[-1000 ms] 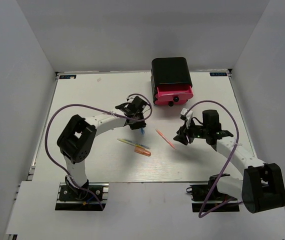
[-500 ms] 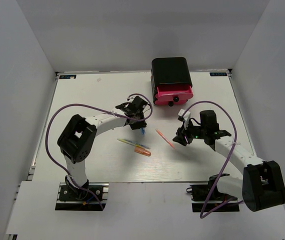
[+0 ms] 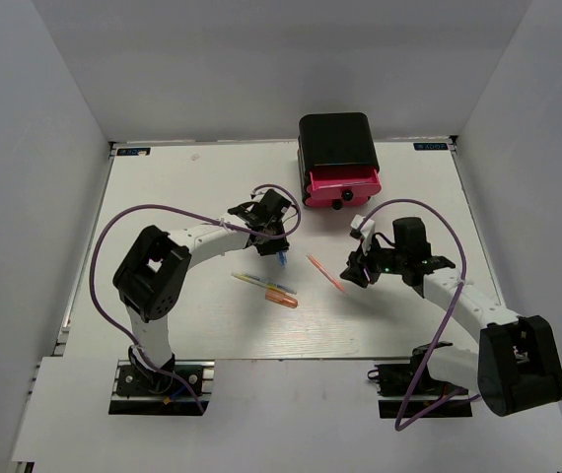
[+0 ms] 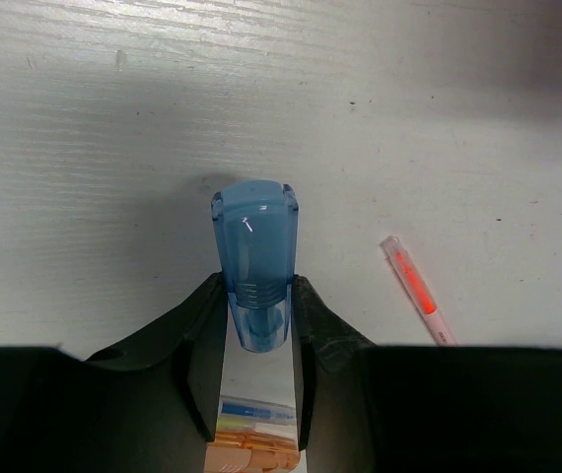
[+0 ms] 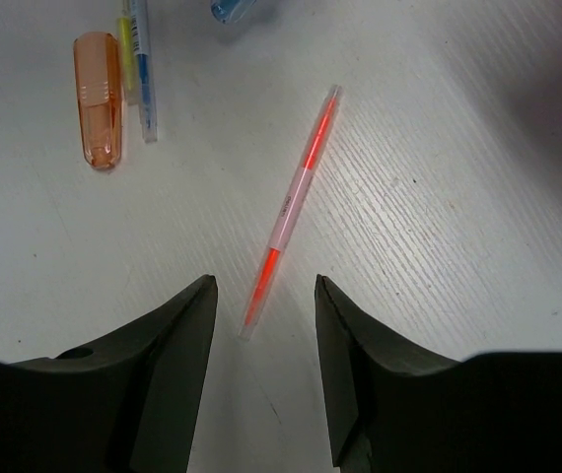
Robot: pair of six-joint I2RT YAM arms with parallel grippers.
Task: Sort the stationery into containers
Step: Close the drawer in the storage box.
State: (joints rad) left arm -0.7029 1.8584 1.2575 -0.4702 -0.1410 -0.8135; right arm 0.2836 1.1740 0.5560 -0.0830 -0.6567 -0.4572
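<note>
The glossy black cabinet point(image 3: 337, 148) stands at the table's far side, one pink drawer point(image 3: 343, 183) pulled out with a black knob. My left gripper point(image 3: 279, 241) is shut on a blue translucent marker point(image 4: 254, 271), held just above the table. My right gripper point(image 3: 352, 274) is open, its jaws either side of the near end of a thin pink-red pen point(image 5: 291, 209), which also shows in the top view point(image 3: 325, 273). An orange marker point(image 3: 281, 297), a yellow pen and a blue pen point(image 3: 254, 283) lie mid-table; all show in the right wrist view, the marker point(image 5: 99, 99) beside the pens point(image 5: 135, 59).
White side walls enclose the table on left, right and back. Purple cables point(image 3: 123, 222) loop over both arms. The arm bases point(image 3: 158, 379) sit at the near edge.
My right gripper has moved slightly down toward the pink-red pen. My left gripper holds still with the blue marker.
</note>
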